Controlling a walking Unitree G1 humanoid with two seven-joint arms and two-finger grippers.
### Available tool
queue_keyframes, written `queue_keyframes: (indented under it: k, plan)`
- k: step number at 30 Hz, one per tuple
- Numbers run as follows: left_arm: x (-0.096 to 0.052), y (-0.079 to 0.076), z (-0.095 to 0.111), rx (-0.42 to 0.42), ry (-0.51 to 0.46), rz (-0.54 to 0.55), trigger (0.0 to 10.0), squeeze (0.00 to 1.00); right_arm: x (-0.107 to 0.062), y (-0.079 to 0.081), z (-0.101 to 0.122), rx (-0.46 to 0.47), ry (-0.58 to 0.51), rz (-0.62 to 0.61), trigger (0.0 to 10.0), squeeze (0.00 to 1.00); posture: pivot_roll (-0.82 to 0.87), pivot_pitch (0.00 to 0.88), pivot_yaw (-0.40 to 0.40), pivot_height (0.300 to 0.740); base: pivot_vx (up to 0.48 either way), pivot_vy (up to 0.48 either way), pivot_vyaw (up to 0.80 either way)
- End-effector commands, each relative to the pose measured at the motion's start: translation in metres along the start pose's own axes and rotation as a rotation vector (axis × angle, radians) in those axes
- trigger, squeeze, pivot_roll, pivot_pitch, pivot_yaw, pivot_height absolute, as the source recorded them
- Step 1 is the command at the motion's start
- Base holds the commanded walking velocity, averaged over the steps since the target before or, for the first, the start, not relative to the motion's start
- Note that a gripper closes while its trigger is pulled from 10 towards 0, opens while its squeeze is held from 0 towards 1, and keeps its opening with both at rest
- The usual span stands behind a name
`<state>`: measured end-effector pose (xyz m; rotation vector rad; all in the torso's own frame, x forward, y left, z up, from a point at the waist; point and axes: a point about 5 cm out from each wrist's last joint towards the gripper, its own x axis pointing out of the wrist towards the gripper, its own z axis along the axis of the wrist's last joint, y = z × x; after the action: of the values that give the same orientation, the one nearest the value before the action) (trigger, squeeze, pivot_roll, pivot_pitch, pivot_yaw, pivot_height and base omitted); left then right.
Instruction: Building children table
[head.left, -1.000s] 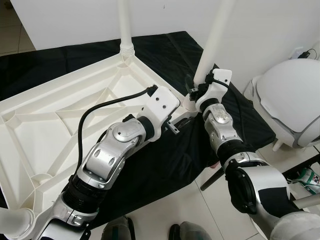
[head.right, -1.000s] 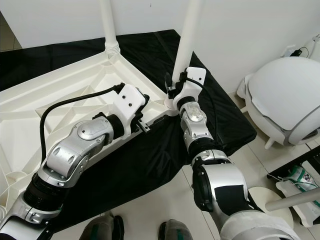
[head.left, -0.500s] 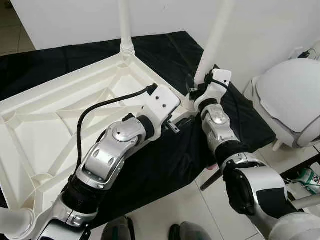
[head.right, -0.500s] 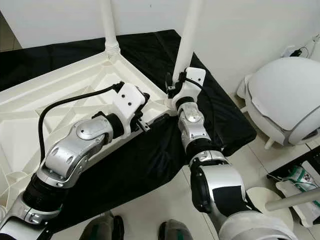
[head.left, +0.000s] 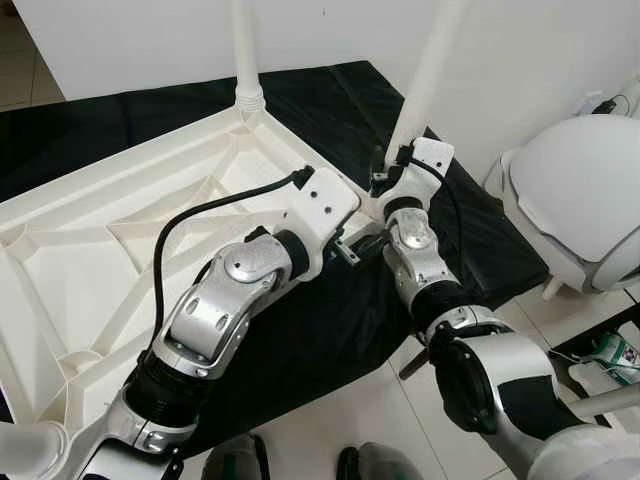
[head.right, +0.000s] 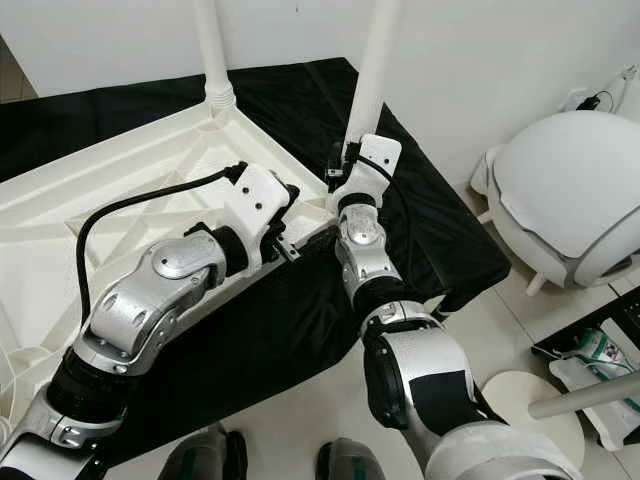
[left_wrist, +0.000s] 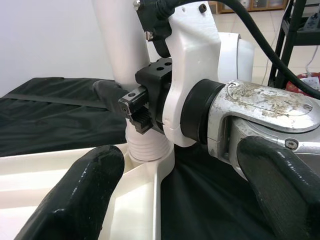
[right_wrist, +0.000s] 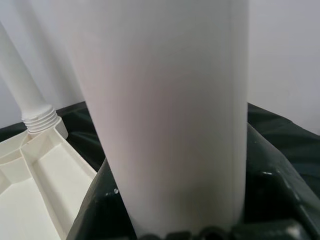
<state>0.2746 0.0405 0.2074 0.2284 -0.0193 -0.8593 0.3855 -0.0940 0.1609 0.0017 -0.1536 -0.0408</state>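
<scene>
Shoes of a person at the bottom edge, on the tile floor just in front of me.

My left arm reaches forward over the black cloth. Left gripper sits at the near edge of the upside-down white tabletop, by its right corner. Fingers spread wide, nothing between them; one finger over the tabletop rim, the other out over the cloth.

My right gripper is just beyond, at the corner socket. It's clamped around the base of the white table leg, just above the threaded collar. In the right wrist view the leg sits tight between my dark fingers, so that's a full grip. Leg stands in the socket, leaning slightly right toward the top.

Tabletop lies ribs-up on the black cloth, spanning the left of the scene. A second leg stands upright in the far corner socket, threaded collar seated.

Far right: a white domed object on the floor by the wall, well apart from the table.
</scene>
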Motion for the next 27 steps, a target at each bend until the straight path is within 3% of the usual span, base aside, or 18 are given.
queue_keyframes:
  k: [1,12,27]
  plan:
    - [0.001,-0.005,0.000,-0.011,-0.002,-0.017,10.0,0.00,-0.016,0.003,-0.037,-0.038,0.182,-0.027,10.0,0.00,0.02,0.051,-0.027,0.740,0.000,0.000,0.00]
    - [0.001,-0.005,0.001,-0.013,-0.006,-0.014,10.0,0.00,-0.020,0.012,-0.035,0.001,0.172,-0.156,10.0,0.00,0.02,0.047,-0.028,0.740,0.000,0.000,0.00]
    - [0.002,-0.004,0.002,-0.015,-0.012,-0.016,10.0,0.00,-0.025,0.038,-0.028,0.027,0.138,-0.113,10.0,0.00,0.02,0.041,-0.032,0.740,0.000,0.000,0.00]
